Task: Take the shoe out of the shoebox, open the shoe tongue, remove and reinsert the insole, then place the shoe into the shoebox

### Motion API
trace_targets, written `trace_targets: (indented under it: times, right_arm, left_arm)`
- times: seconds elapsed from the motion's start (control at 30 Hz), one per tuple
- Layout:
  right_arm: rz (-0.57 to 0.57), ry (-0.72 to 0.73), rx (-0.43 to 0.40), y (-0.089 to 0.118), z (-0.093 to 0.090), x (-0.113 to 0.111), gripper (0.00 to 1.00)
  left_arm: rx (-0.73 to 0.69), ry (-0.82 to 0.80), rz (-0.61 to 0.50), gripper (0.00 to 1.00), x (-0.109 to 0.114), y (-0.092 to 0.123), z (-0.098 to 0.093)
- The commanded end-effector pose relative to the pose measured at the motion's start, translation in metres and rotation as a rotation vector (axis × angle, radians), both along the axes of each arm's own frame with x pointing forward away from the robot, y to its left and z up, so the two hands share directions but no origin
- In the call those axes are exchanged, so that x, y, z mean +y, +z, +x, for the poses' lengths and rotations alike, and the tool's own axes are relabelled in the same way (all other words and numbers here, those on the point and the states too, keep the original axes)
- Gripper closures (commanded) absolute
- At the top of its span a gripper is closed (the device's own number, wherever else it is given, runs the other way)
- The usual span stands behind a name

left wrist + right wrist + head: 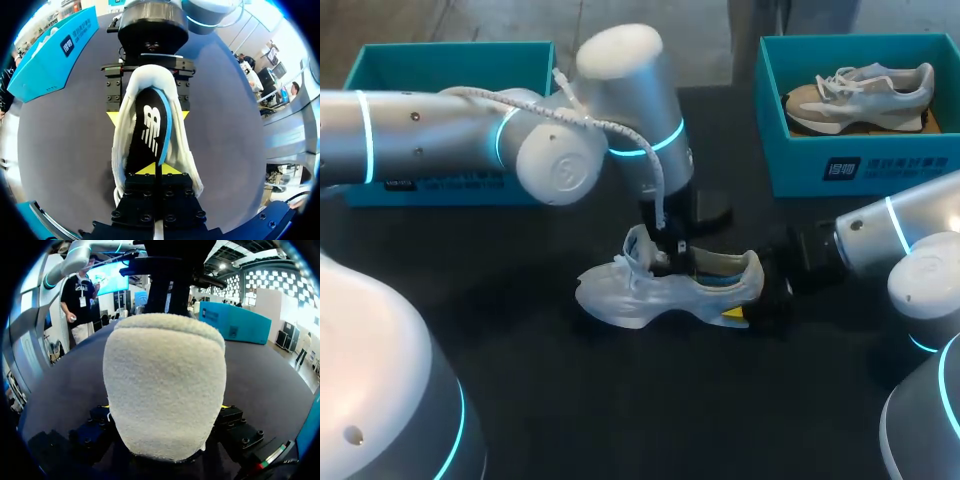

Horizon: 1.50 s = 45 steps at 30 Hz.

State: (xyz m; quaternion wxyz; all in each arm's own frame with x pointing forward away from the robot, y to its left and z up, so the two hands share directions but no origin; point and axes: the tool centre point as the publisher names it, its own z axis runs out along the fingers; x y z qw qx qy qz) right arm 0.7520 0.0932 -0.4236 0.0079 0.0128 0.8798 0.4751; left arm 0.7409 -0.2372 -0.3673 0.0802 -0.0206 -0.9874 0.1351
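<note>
**White shoe out on the table**

The white shoe (660,292) stands on its sole, toe to the left, tongue (638,245) raised. A black, blue-edged insole (150,130) sits inside, possibly tipped along one side. The open teal shoebox (450,60) stands well apart.

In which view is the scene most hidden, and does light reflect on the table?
Right wrist view: the shoe heel fills the middle, hiding most of the scene; the matte table mirrors no room light. Head view: the left arm covers part of one shoebox.
</note>
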Motion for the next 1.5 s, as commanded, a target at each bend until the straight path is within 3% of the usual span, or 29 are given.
trace_targets:
  times: [0.03, 0.3, 1.5]
  right_arm:
    - [-0.004, -0.001, 0.0, -0.004, 0.0, 0.004, 1.0]
    - [-0.004, -0.001, 0.0, -0.004, 0.0, 0.004, 1.0]
    - [-0.004, -0.001, 0.0, -0.004, 0.0, 0.004, 1.0]
  left_arm:
    - [0.02, -0.007, -0.023, 1.0, 0.007, 0.003, 0.0]
    - [0.03, -0.017, -0.031, 1.0, 0.008, 0.011, -0.002]
    - [-0.02, -0.03, -0.101, 1.0, -0.024, 0.04, 0.015]
